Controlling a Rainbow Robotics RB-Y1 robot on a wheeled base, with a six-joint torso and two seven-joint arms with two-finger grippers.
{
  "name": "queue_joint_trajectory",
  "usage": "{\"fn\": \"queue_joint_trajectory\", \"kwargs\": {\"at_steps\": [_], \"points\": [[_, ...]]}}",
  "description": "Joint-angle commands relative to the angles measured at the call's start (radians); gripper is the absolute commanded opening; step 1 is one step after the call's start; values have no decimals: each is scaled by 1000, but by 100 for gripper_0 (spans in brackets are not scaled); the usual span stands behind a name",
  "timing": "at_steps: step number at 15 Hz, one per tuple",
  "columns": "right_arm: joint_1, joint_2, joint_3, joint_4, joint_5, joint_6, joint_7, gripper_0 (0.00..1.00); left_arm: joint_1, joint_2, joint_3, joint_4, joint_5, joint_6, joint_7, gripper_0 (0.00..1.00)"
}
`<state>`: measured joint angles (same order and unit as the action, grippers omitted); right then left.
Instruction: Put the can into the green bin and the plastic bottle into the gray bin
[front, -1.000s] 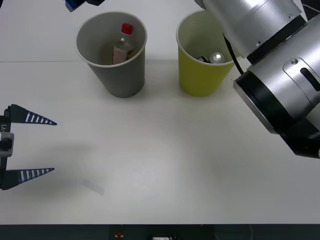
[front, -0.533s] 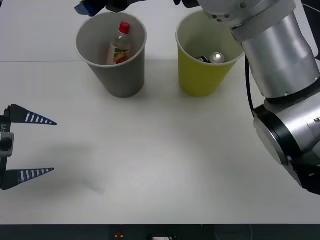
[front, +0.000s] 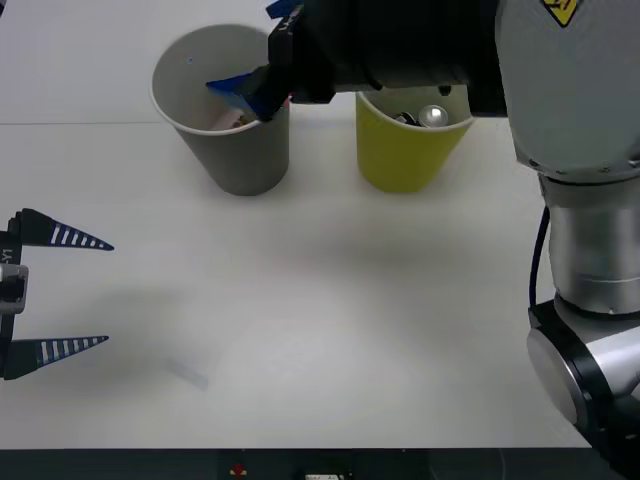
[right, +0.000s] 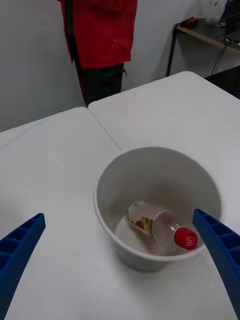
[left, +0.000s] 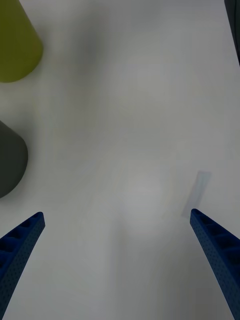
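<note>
A white desk (front: 330, 300) with a seam fills the foreground; a pale wall (right: 30, 60) at twelve o'clock, a dark side table (right: 200, 37) at two.

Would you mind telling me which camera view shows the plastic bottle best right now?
The right wrist view: the plastic bottle lies tilted inside the gray bin, red cap and label plain, between the open right gripper. In the front view that arm covers the right part of the bin's mouth. The left wrist view catches just the bin's outer wall, not the bottle.
</note>
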<state>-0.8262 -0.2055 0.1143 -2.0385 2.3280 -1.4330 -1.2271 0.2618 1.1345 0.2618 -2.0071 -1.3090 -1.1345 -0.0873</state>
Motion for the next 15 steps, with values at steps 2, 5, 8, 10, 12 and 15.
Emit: {"fn": "queue_joint_trajectory", "kwargs": {"at_steps": [2,5,8,10,12,15], "points": [[139,-20,-22,-117,-10,-4,57,100,0,0,0,0,0,0,0,100],[234,-60,-39,-190,-16,-3,75,100,0,0,0,0,0,0,0,100],[329,-88,-68,-264,-22,-3,101,100,0,0,0,0,0,0,0,100],[418,-92,-102,-321,-32,-3,118,100,0,0,0,0,0,0,0,100],[492,-115,-123,-368,-36,-3,130,100,0,0,0,0,0,0,0,100],[585,-175,-169,-407,-73,2,161,100,0,0,0,0,0,0,0,100]]}}
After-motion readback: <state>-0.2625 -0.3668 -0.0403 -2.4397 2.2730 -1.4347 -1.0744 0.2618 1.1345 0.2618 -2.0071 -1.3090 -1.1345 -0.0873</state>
